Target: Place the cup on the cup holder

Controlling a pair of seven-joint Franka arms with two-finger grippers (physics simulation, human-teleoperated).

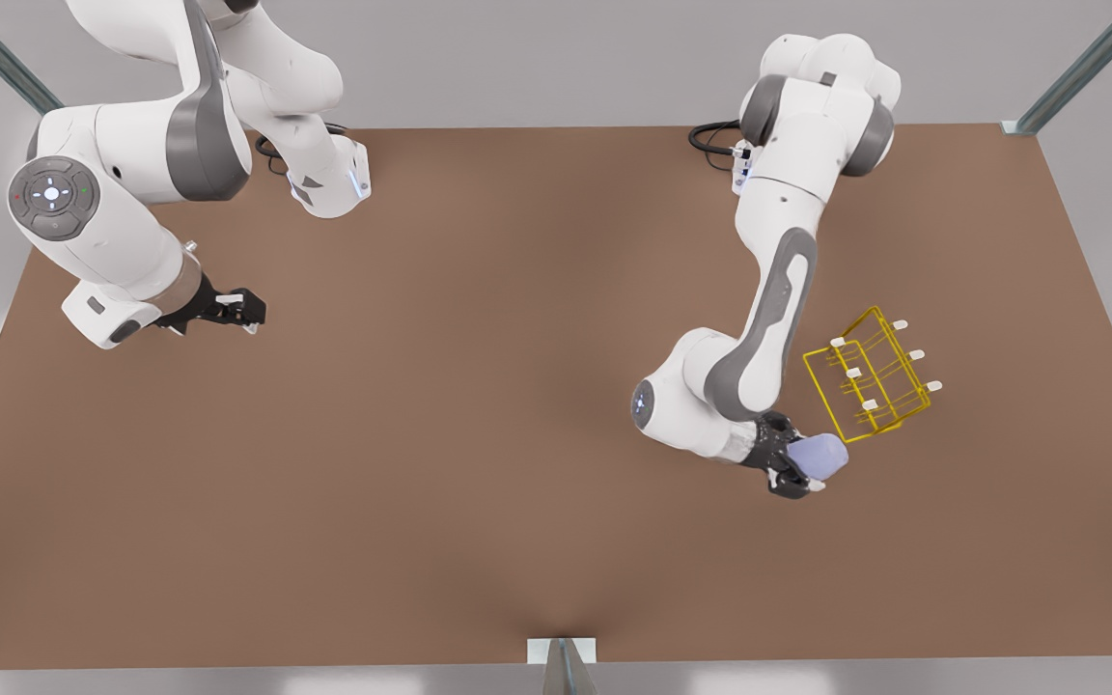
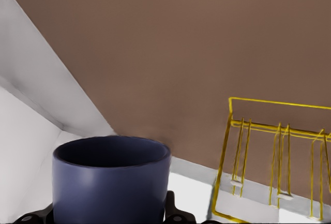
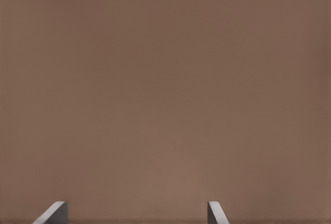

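The pale lavender-blue cup [image 1: 819, 456] is held off the table on its side, my left gripper [image 1: 800, 465] shut on it at the front view's right. In the left wrist view the cup [image 2: 111, 182] looms close, its open mouth facing up in the image and tilted slightly toward the camera. The yellow wire cup holder [image 1: 870, 381] with white-capped prongs stands just beyond the cup, apart from it, and appears as the cup holder [image 2: 274, 157] past the cup's side. My right gripper [image 1: 245, 314] waits at the front view's left above bare table, open, its fingertips [image 3: 216, 212] spread wide.
The brown table [image 1: 479, 386] stretches between the two arms. Its edge lies near the cup holder, with pale floor [image 2: 36, 105] past it. Metal frame posts [image 1: 1077, 68] stand at the back corners, and a bracket [image 1: 562, 656] sits at the front edge.
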